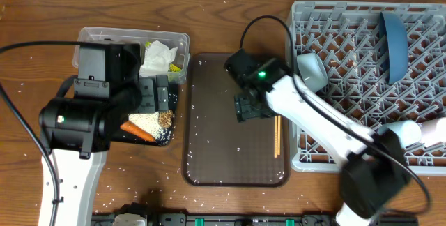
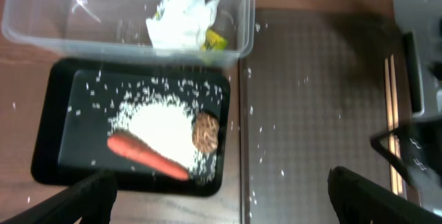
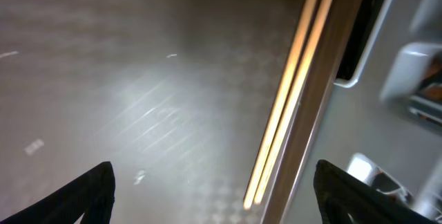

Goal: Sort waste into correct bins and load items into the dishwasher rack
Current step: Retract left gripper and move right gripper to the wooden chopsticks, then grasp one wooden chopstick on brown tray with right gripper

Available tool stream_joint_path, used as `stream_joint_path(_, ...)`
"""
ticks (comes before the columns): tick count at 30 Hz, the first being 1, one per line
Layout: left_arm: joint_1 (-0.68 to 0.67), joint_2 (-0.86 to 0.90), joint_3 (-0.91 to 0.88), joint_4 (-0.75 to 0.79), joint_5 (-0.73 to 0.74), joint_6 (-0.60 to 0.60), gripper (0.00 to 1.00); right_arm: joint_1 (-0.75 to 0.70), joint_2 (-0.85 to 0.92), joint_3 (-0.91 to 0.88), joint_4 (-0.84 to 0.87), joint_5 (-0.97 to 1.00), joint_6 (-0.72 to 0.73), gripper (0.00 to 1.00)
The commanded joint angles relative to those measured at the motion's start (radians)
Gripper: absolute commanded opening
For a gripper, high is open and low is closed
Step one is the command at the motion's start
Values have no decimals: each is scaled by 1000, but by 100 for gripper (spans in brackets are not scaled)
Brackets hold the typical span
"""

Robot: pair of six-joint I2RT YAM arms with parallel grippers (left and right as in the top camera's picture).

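Note:
The clear tub (image 1: 97,36) holds the crumpled white tissue (image 1: 159,58) and the yellow-green wrapper (image 2: 215,40). The black tray (image 2: 55,134) holds white rice (image 2: 162,127), the orange carrot piece (image 2: 145,156) and the brown lump (image 2: 205,133). My left gripper (image 2: 221,203) is open and empty, above the black tray. The wooden chopsticks (image 1: 277,136) lie along the brown tray's right edge; they also show in the right wrist view (image 3: 293,92). My right gripper (image 3: 215,196) is open and empty above them. The grey rack (image 1: 432,65) holds the dark-blue plate (image 1: 394,41), a light-blue cup (image 1: 311,70) and a white bowl (image 1: 404,132).
The brown serving tray (image 1: 223,149) lies between the bins and the rack. Rice grains are scattered over the wooden table (image 1: 42,17) and the tray. The right arm (image 1: 327,125) reaches from the front right across the rack's corner.

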Motion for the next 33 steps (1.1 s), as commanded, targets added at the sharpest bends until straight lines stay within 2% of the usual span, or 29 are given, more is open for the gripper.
stream_joint_path(1,-1,-6,9,-15,6,-5,98,-42,73,-2,8,39,75,82)
stream_joint_path(6,-1,0,9,-17,6,-6,98,-87,167,-2,26,-37,73,74)
stream_joint_path(9,-1,0,9,-17,6,-6,98,-92,211,-2,60,-114,21,69)
stream_joint_path(13,-1,0,9,-17,6,-6,98,-92,261,-2,69,-120,25,63)
stream_joint_path(23,-1,0,9,-17,6,-5,98,-93,271,-2,64,-117,-2,64)
stream_joint_path(33,-1,0,9,-17,6,-6,98,-93,175,-2,38,-101,5,75)
